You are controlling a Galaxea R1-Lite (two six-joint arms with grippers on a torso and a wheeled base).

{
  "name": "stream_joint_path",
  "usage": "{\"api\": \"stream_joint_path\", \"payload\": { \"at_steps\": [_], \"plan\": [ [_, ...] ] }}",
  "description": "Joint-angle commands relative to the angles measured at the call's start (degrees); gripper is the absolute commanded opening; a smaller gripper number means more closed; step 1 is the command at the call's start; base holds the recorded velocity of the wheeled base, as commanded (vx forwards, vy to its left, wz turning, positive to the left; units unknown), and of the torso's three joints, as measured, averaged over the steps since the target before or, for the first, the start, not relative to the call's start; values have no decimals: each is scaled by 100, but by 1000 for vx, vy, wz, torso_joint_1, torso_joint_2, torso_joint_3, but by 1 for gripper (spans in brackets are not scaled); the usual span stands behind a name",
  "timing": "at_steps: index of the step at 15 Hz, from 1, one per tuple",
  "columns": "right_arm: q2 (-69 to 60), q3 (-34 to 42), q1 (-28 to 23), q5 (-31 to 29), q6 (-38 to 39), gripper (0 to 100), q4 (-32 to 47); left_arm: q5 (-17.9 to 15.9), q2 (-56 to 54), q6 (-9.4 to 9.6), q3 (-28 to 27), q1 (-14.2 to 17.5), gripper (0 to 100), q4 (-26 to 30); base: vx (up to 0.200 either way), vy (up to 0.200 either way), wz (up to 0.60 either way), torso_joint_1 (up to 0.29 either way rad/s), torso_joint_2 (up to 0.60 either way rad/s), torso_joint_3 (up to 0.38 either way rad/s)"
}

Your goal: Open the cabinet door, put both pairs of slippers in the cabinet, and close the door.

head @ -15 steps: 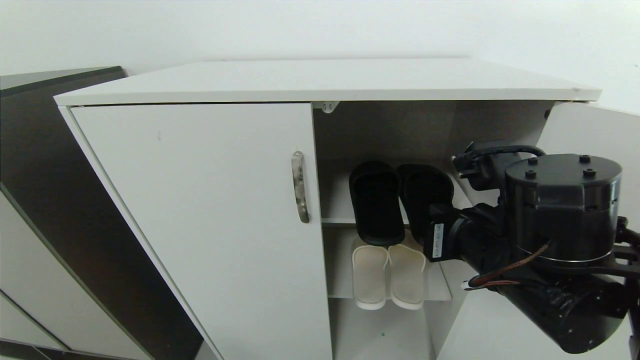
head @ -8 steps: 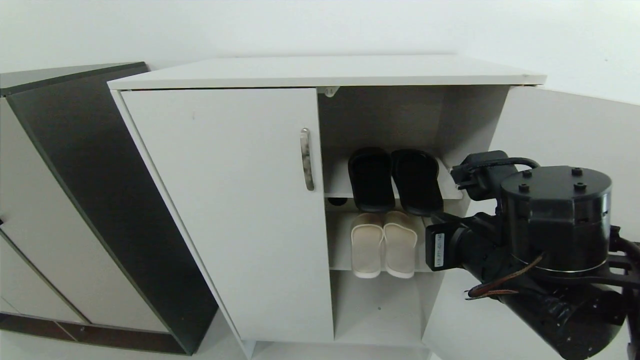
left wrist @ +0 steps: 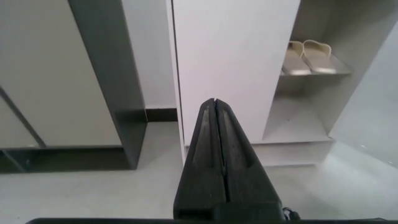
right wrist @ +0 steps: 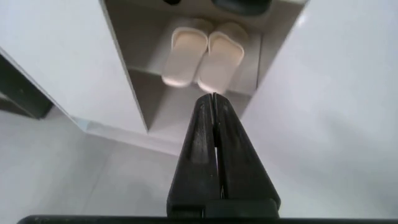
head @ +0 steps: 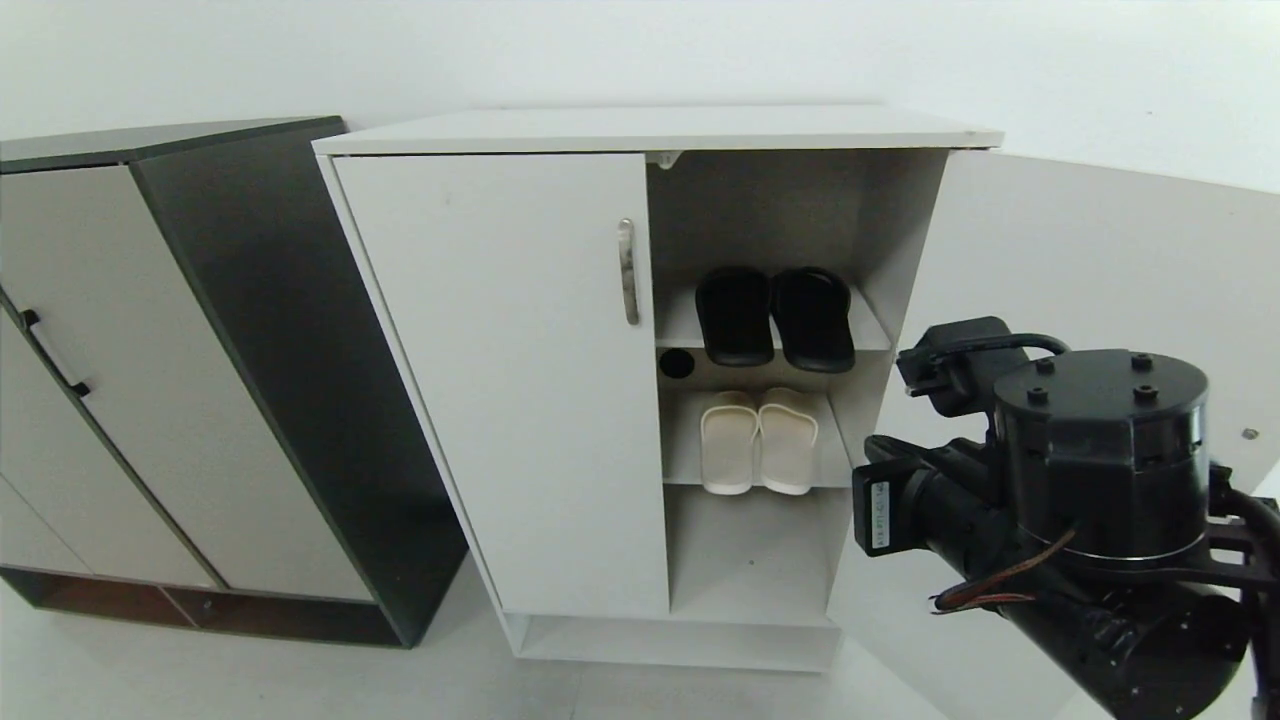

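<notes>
The white cabinet (head: pixel 500 380) stands with its left door shut and its right door (head: pixel 1080 280) swung wide open. A black pair of slippers (head: pixel 775 315) lies on the upper shelf, and a white pair of slippers (head: pixel 758 440) on the shelf below it. My right arm is low at the right, in front of the open door, apart from the shelves. The right gripper (right wrist: pixel 214 98) is shut and empty, pointing toward the white slippers (right wrist: pixel 205 53). The left gripper (left wrist: pixel 215 102) is shut and empty, well back from the shut left door (left wrist: pixel 236 62).
A dark grey cabinet (head: pixel 250 350) with a pale door and black handle (head: pixel 55 352) stands close on the left. The bottom compartment (head: pixel 750 550) of the white cabinet holds nothing. Bare floor (head: pixel 250 670) lies in front.
The head camera has drawn back from the cabinet, so the cabinet looks smaller and the floor has come into view. Both pairs of slippers stay on their shelves.
</notes>
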Motion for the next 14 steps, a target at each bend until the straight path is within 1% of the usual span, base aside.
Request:
{"api": "stream_joint_path", "payload": {
  "at_steps": [1,3,5,14],
  "plan": [
    [62,20,4,6,-1,0,-12,3,-1,0,0,0,0,0,-200,0,0,7,2,-2],
    [89,28,4,6,-1,0,-3,3,-1,0,0,0,0,0,0,0,0,0,0,0],
    [97,46,-5,14,-1,0,-3,3,-1,0,0,0,0,0,0,0,-600,-7,-5,0],
    [159,55,-23,23,-1,0,-12,3,-1,0,0,0,0,0,0,0,0,0,0,0]
  ]
}}
